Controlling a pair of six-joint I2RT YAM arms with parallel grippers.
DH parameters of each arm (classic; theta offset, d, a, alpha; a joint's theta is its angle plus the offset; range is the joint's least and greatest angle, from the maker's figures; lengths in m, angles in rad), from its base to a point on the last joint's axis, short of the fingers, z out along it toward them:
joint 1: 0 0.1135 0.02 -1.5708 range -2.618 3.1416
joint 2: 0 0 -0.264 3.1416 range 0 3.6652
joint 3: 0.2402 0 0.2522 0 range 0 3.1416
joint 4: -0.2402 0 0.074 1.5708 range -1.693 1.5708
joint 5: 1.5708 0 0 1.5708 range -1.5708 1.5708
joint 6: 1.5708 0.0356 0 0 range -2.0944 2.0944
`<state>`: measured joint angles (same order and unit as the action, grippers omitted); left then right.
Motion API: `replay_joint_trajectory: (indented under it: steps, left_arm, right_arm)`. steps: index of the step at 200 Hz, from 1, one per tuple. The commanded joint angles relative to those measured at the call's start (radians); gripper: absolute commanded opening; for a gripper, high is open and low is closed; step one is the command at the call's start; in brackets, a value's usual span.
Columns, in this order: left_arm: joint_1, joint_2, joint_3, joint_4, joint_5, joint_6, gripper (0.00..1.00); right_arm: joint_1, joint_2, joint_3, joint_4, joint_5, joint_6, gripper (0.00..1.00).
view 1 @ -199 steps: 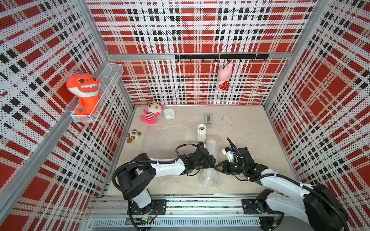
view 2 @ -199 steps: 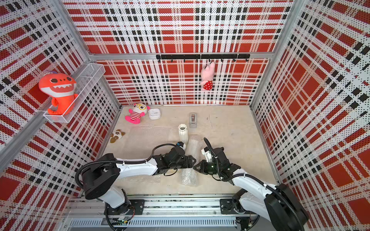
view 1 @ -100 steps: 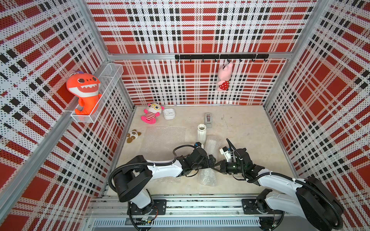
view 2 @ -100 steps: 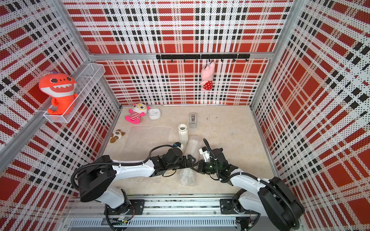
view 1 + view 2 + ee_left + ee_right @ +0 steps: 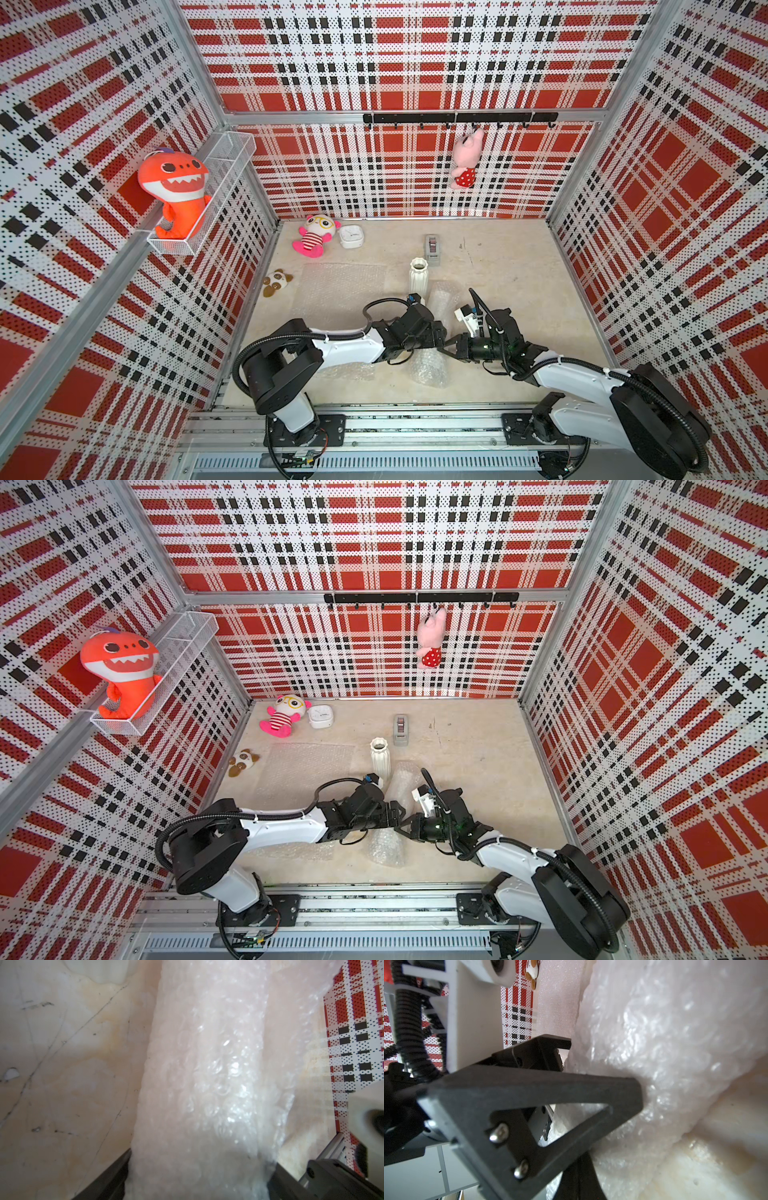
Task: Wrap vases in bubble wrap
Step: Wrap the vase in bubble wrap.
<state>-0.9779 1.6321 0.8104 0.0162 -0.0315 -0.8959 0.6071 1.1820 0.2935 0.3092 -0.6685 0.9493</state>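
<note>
Mostly the free room lies to the right: the table (image 5: pixel 519 282) is bare from the wrapped roll (image 5: pixel 430 368) across to the right wall, and its far right stretch is bare too. The roll, bubble wrap wound into a long bundle, lies in the middle of the near part and runs near to far. Its near end lies short of the table's near edge. Just beside its far end, on the left, a white ribbed vase (image 5: pixel 419 276) stands upright, with a grey tape dispenser (image 5: pixel 432 249) just beyond it. Left of the vase a flat sheet of bubble wrap (image 5: pixel 336 291) lies spread toward the left wall. What is inside the roll cannot be made out.

The left gripper (image 5: pixel 440 332) reaches over the roll from the left. Its jaws are spread wide around it, with a finger (image 5: pixel 112 1178) against each side of the wrap. The right gripper (image 5: pixel 451 349) meets the roll from the right with jaws closed, its fingertip (image 5: pixel 636 1093) pushed into the wrap. Whether a fold is pinched cannot be told.
</note>
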Motion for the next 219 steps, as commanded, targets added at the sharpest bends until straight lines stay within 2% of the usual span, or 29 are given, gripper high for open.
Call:
replay_joint_trajectory:
  steps: [1,24,40,49,71,98,127,157,193,219]
  left_arm:
    - [0.008,-0.001,-0.036,-0.075,0.047,0.073,0.81]
    - [0.023,-0.027,-0.057,-0.065,0.072,0.100,0.76]
    - [0.029,-0.037,-0.067,-0.052,0.097,0.124,0.76]
    - [0.034,-0.040,-0.069,-0.055,0.103,0.130,0.75]
    - [0.038,-0.048,-0.077,-0.058,0.108,0.147,0.75]
    - [0.038,-0.050,-0.079,-0.052,0.139,0.172,0.74]
    - [0.041,-0.051,-0.089,-0.048,0.142,0.182,0.75]
    - [0.039,-0.047,-0.083,-0.041,0.157,0.191,0.77]
    - [0.038,-0.056,-0.066,-0.042,0.155,0.204,0.84]
    - [0.035,-0.080,-0.047,-0.042,0.129,0.190,0.98]
  right_arm:
    - [0.013,-0.018,0.025,0.016,0.021,-0.063,0.05]
    - [0.010,-0.077,0.060,-0.065,0.053,-0.116,0.12]
    - [-0.003,-0.141,0.097,-0.177,0.146,-0.155,0.20]
    - [-0.020,-0.166,0.117,-0.233,0.200,-0.165,0.29]
    - [-0.073,-0.176,0.141,-0.265,0.272,-0.157,0.35]
    - [-0.093,-0.077,0.204,-0.220,0.259,-0.160,0.29]
    - [-0.093,0.044,0.234,-0.137,0.243,-0.128,0.17]
    - [-0.093,0.144,0.259,-0.076,0.253,-0.133,0.11]
    - [-0.092,0.213,0.243,-0.007,0.265,-0.136,0.09]
    - [-0.088,0.220,0.234,-0.021,0.291,-0.149,0.08]
